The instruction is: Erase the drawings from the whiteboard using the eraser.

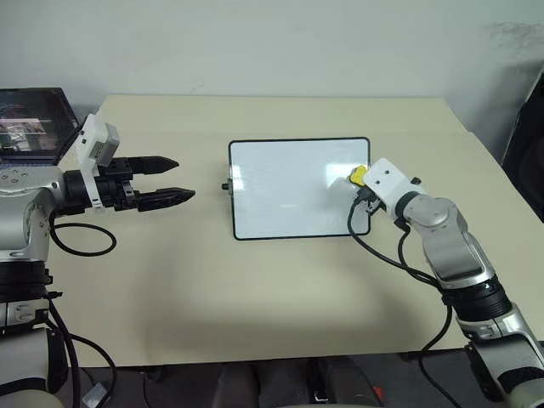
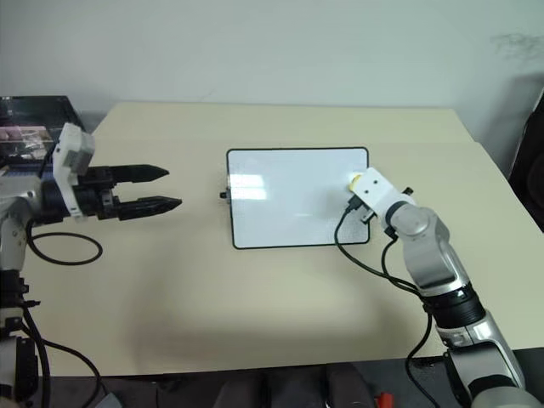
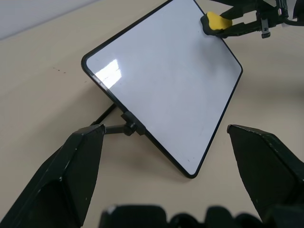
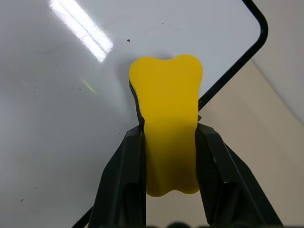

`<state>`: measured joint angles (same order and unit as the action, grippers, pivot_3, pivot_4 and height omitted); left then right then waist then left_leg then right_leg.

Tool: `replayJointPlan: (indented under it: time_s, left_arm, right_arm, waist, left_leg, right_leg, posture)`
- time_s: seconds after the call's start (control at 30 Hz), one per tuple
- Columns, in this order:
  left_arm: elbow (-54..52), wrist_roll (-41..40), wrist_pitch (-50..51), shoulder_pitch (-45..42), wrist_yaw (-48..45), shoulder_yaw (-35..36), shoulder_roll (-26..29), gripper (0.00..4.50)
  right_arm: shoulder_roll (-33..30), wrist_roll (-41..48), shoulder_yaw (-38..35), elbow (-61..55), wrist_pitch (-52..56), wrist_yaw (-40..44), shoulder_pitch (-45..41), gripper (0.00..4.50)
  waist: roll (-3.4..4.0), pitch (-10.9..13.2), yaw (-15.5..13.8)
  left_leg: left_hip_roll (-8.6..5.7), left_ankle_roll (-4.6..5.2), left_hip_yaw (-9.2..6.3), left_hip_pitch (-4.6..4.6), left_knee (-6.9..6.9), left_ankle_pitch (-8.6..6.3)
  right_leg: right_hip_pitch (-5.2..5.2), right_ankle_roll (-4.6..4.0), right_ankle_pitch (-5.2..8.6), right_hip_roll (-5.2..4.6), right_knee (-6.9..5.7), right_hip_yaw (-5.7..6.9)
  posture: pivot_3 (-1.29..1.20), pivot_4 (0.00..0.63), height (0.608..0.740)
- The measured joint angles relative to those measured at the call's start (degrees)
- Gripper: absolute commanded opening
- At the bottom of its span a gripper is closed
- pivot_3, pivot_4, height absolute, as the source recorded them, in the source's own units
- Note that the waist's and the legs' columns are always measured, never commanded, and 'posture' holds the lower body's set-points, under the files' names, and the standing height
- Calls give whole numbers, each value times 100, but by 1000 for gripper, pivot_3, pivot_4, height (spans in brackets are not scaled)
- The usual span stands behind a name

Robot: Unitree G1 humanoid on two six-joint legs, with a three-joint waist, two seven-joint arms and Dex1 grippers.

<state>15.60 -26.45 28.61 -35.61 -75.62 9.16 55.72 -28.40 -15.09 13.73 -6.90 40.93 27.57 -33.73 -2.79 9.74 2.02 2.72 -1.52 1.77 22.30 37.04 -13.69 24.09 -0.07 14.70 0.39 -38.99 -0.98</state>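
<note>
The board [image 1: 289, 191] is glossy white with a thin black frame, and a bright glare streak sits at its 10 o'clock corner. The eraser [image 4: 168, 133] is bright yellow with a dark underside. The surface [image 1: 212, 280] is plain pale beige. Both grippers' fingers [image 1: 157, 180] are black.

- The left end effector [image 1: 170, 178] hangs in the air, its arm reaching in from the left; its two black fingers [image 1: 153, 162] point sideways toward the centre and stand apart, with nothing between them.
- The right end effector [image 4: 168, 135] is clamped on the yellow eraser [image 4: 167, 118]; its arm stretches forward from the lower right, wrist angled slightly down.
</note>
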Motion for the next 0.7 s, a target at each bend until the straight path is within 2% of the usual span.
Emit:
replayJointPlan:
  time_s: [0.2,0.7]
  left_arm:
    - [0,8,0,-3,5,-1,-1,4500]
    - [0,11,-3,-3,28,-2,-3,4500]
  right_arm:
    - [210,-145,190,46,26,-11,-120,1036]
    - [609,-233,670,151,-34,115,-400,1036]
  waist:
    - [0,0,135]
    - [1,1,163]
  left_leg:
    - [9,0,-1,-13,-8,0]
    - [13,0,-1,-20,-16,-1]
  right_leg:
    - [1,-7,-3,2,-1,-3]
    - [2,-13,0,6,0,-6]
  posture:
    - [0,150,740]
    - [0,150,740]
